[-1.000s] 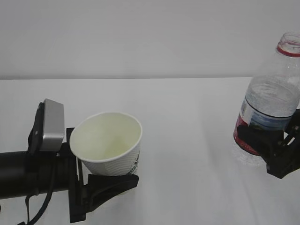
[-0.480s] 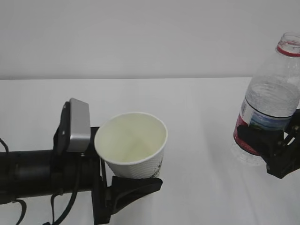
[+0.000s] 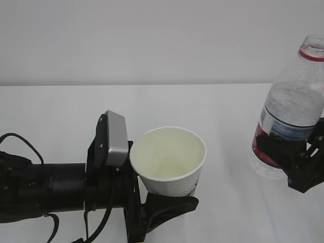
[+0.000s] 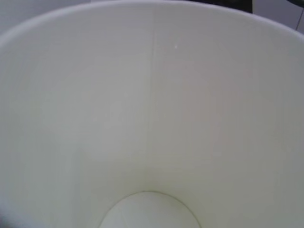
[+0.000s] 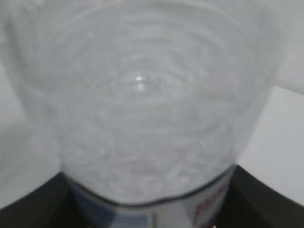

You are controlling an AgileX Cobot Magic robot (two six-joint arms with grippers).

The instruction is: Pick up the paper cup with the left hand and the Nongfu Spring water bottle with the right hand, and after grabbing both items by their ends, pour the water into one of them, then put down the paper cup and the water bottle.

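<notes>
Left hand [image 3: 167, 205], clamped on the paper cup [image 3: 169, 161], has carried it rightward toward the Nongfu Spring water bottle [image 3: 291, 109], uncapped in the right hand [image 3: 296, 157] grip well apart; pour comes next.

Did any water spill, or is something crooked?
No spill shows on the table. The paper cup leans sideways in the left end effector; the uncapped water bottle tilts slightly too. Both are held.
</notes>
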